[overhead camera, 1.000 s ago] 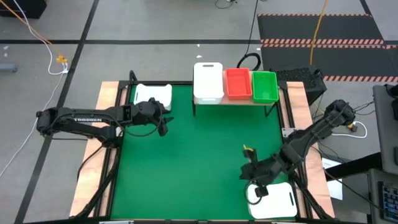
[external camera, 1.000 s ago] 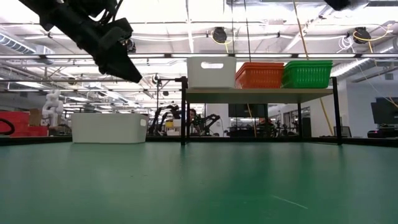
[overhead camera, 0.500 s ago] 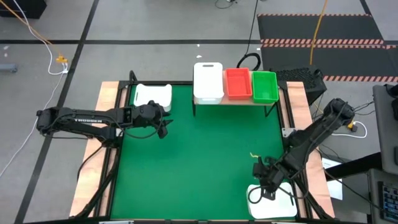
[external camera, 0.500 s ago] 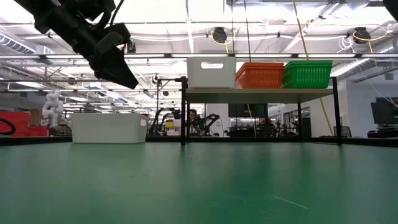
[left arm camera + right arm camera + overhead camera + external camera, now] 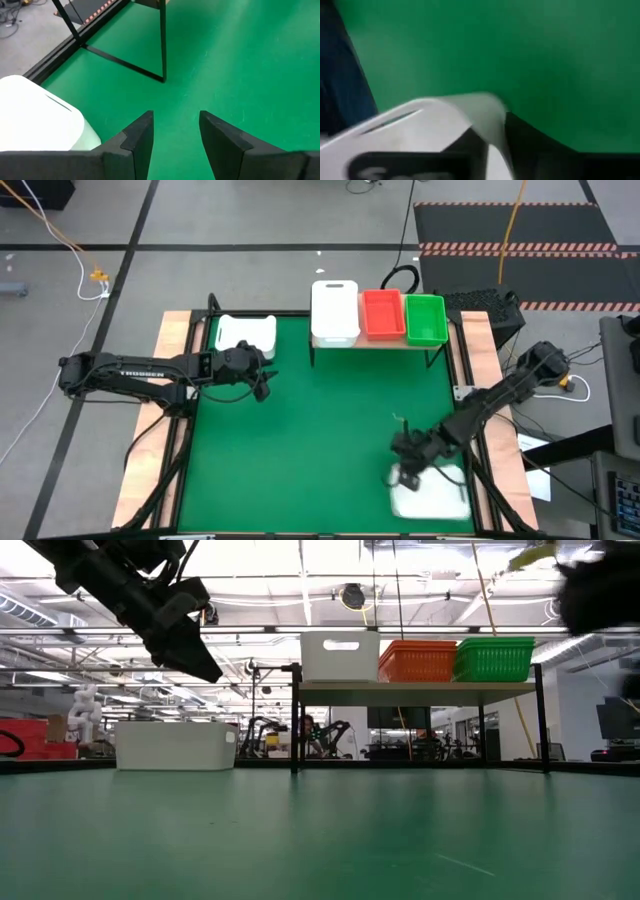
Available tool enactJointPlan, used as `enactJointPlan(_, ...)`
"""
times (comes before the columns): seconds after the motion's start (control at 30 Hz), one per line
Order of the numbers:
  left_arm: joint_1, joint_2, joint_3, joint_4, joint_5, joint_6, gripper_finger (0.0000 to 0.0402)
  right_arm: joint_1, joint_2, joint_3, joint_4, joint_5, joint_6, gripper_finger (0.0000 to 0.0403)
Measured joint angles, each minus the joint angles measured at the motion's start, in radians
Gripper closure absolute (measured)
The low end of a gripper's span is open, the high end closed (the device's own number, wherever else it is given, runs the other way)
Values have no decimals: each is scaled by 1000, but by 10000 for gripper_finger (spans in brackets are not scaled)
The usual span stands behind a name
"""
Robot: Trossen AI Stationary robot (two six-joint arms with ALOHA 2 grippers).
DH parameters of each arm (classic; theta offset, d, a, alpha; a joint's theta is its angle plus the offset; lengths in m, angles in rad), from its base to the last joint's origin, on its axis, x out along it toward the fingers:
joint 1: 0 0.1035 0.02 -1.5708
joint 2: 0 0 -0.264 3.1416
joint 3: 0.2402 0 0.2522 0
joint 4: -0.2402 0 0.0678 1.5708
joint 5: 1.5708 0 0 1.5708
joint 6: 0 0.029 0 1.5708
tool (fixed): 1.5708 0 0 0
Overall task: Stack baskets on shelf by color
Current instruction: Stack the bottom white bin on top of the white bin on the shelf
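At the far edge of the green table (image 5: 320,430) stands the shelf (image 5: 378,343), a small wooden top on thin black legs. Three stacks of baskets sit side by side on it: a white stack (image 5: 334,310) at the left end, an orange-red one (image 5: 381,313) in the middle and a green one (image 5: 426,318) at the right end. In the low view the same row shows on the shelf top, white (image 5: 340,656), orange-red (image 5: 417,661) and green (image 5: 494,658), each touching its neighbour.

Another white basket (image 5: 246,335) rests on the table at the far left corner, well apart from the shelf. The left gripper (image 5: 262,378) hangs above the table just near that basket, its arm reaching in from the left edge. The left wrist view shows its two dark fingers (image 5: 137,140) parted with bare green between them, holding nothing; the white basket (image 5: 40,117) lies beside them and a black shelf leg (image 5: 163,40) stands ahead.

A third white basket (image 5: 430,498) lies at the near right corner of the table. The right gripper (image 5: 408,470) is at its left rim. In the right wrist view the basket wall (image 5: 485,120) runs between the dark fingers (image 5: 530,140), which are clamped on it.
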Motion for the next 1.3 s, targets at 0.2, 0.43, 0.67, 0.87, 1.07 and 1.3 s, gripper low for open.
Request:
enactJointPlan(0.2,0,0,0,32,-22,23,243,-227,-7,2,205,293,-134,382)
enactJointPlan(0.43,0,0,0,11,-22,32,243,-435,-6,1,198,232,-281,310)
enactJointPlan(0.67,0,0,0,-18,-21,25,243,-425,-64,0,268,183,-398,255)
enactJointPlan(0.87,-1,0,0,-34,-21,2,243,-343,-186,2,473,-33,-612,252)
enactJointPlan(1.07,-1,0,0,-33,-21,-1,243,-159,-138,2,447,19,-775,250)
enactJointPlan(1.3,-1,0,0,-24,-21,3,243,-61,-18,1,440,140,-839,246)
